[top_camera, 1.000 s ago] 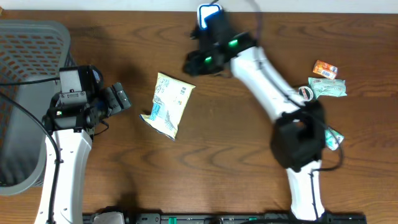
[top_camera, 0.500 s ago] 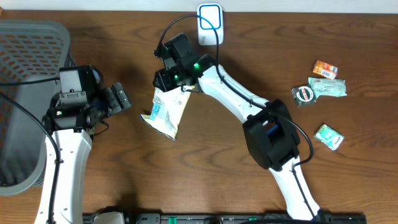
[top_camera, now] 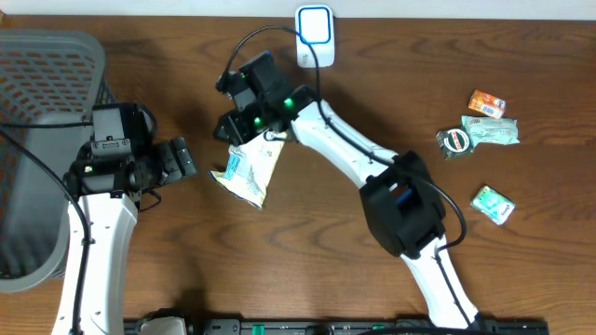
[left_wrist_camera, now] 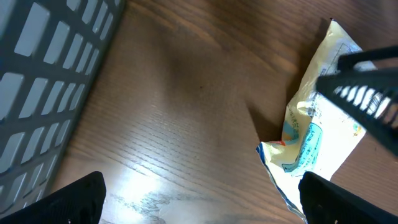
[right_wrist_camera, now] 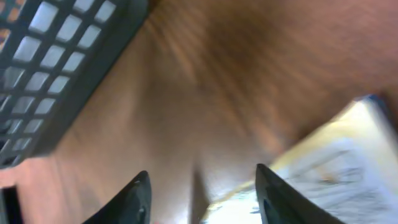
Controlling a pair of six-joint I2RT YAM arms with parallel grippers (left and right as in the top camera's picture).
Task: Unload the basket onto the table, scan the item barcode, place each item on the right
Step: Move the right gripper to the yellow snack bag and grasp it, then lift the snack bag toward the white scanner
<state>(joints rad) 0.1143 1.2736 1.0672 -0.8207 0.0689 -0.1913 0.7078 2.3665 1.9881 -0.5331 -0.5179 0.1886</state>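
Grey mesh basket stands at the left edge of the wooden table overhead; the snack packet lies flat, long axis slanting from upper right to lower left; the right gripper is over its upper end; the left gripper is near its left side, jaws wide. Left wrist: packet at right, basket wall at left. Right wrist, blurred: fingers apart, packet beyond them.

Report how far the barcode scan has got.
Done: nothing; the snack bag lies on the table. In hand: the right gripper hovers open over the bag's top edge, nothing gripped. Remaining: grasp it, carry it to the white scanner, present the barcode. The left gripper sits open.
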